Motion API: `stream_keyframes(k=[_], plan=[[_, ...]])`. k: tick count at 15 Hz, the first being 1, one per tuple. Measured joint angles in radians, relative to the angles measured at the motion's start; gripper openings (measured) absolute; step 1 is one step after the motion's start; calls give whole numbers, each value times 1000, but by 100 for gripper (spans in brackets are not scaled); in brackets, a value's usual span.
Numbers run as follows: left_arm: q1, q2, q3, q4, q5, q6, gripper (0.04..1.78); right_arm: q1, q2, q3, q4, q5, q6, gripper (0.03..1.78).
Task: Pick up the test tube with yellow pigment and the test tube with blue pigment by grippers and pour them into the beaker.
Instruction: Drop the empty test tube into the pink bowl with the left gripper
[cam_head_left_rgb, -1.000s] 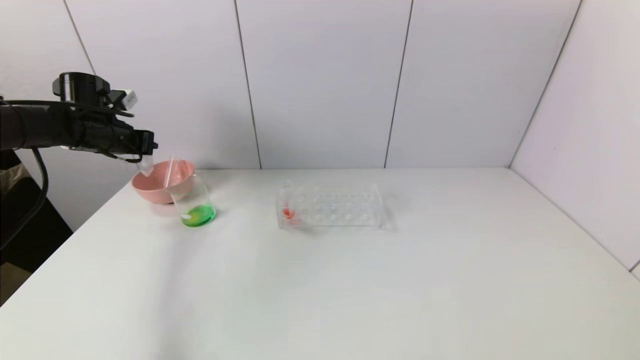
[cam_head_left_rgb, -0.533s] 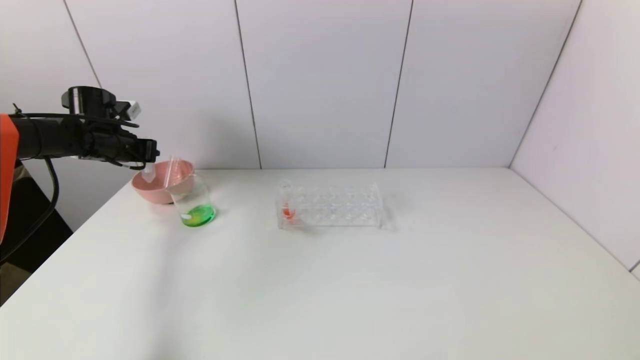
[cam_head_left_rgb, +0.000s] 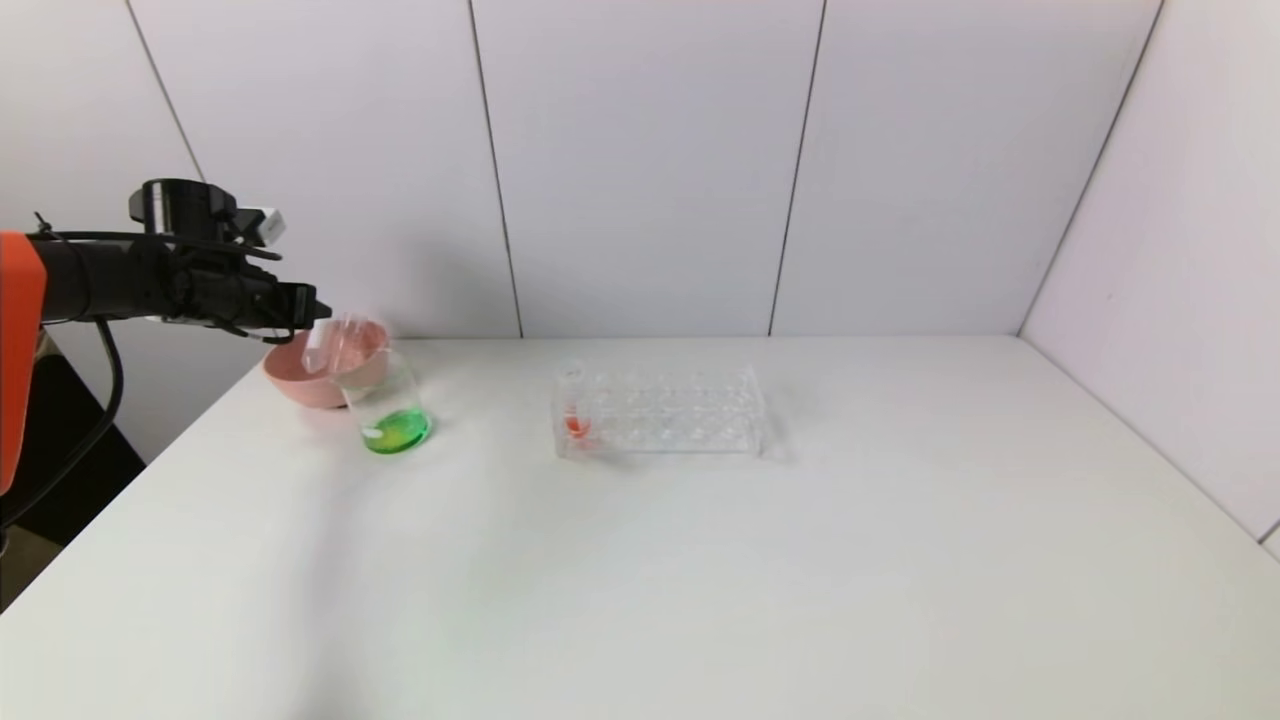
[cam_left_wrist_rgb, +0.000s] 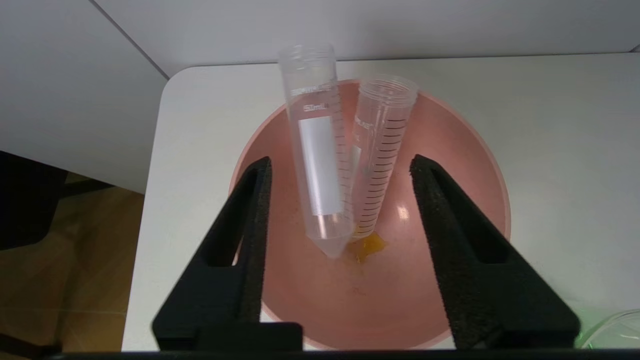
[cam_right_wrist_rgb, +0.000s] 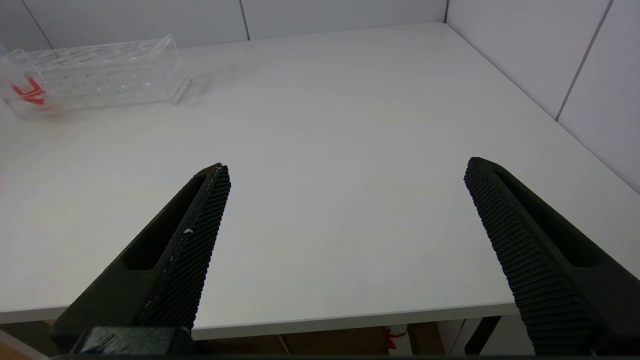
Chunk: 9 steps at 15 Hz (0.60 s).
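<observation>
My left gripper (cam_head_left_rgb: 308, 304) (cam_left_wrist_rgb: 341, 159) hovers over the pink bowl (cam_head_left_rgb: 300, 385) (cam_left_wrist_rgb: 310, 300), open and empty. Two slim clear tubes lean side by side inside the bowl. One tube (cam_left_wrist_rgb: 382, 145) has yellow pigment at its base, with a small yellow puddle under it. The other tube (cam_left_wrist_rgb: 317, 150) looks empty and I see no blue in it. Both show faintly in the head view (cam_head_left_rgb: 340, 342). The beaker (cam_head_left_rgb: 392, 400) stands just in front of the bowl and holds green liquid. My right gripper (cam_right_wrist_rgb: 345, 167) is open and empty over the table's front edge.
A clear rectangular tube rack (cam_head_left_rgb: 660, 410) (cam_right_wrist_rgb: 100, 75) stands mid-table with one red-liquid tube (cam_head_left_rgb: 575, 415) at its left end. The bowl sits near the table's back left corner, close to the wall and the left edge.
The left gripper has sunk a little and shifted right over the bowl. It has opened and let go of the tube it held, which now leans in the bowl.
</observation>
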Motion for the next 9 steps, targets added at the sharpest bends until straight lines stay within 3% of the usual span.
stream_keyframes(k=[2, 5, 9], plan=[[1, 7, -9, 2, 0, 0, 136, 0, 0, 0, 0, 0, 0, 171], [4, 12, -22, -8, -1, 4, 168, 0, 0, 0, 0, 0, 0, 171], [5, -31, -21, -19, -5, 12, 178, 0, 0, 0, 0, 0, 0, 171]])
